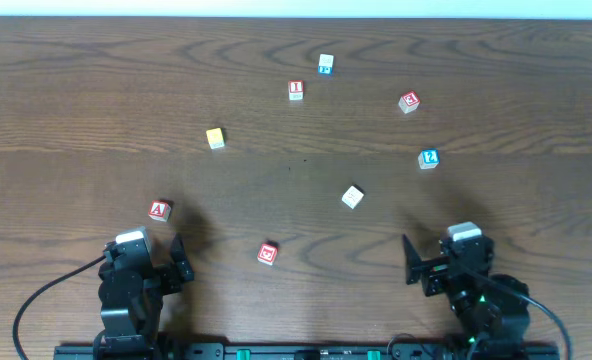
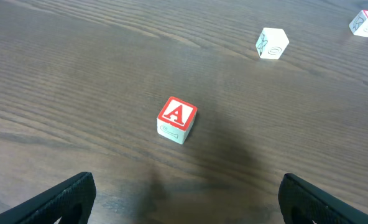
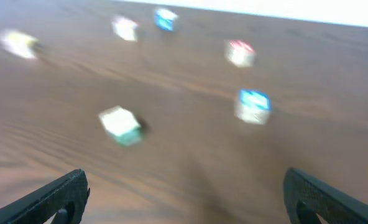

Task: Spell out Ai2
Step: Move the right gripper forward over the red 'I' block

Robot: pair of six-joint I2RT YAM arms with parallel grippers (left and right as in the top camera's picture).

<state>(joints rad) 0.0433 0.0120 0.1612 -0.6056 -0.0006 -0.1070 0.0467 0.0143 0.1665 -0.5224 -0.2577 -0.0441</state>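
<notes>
Eight small cubes lie scattered on the bench (image 1: 96, 90). Three belong to the word: one A cube (image 1: 160, 210), one I cube (image 1: 296, 90) and one 2 cube (image 1: 428, 159). The rest are two other red-marked cubes (image 1: 408, 102) (image 1: 267, 253), one teal-marked cube (image 1: 325, 64), one yellow cube (image 1: 215, 138) and one white cube (image 1: 352, 197).

The A cube sits near left, just beyond the left fingers (image 2: 66, 196) and slightly left of the middle of their gap, touching neither. The 2 cube lies at mid-depth on the right, beyond the right fingers (image 3: 53, 199). The I cube is far out, near the centre, well apart from both pairs.

Each of the three has its character facing up. The A reads upright from the near side, and its cube is turned slightly. Being cubes, they have no long axis.

Both pairs of fingers are spread wide and hold nothing.
</notes>
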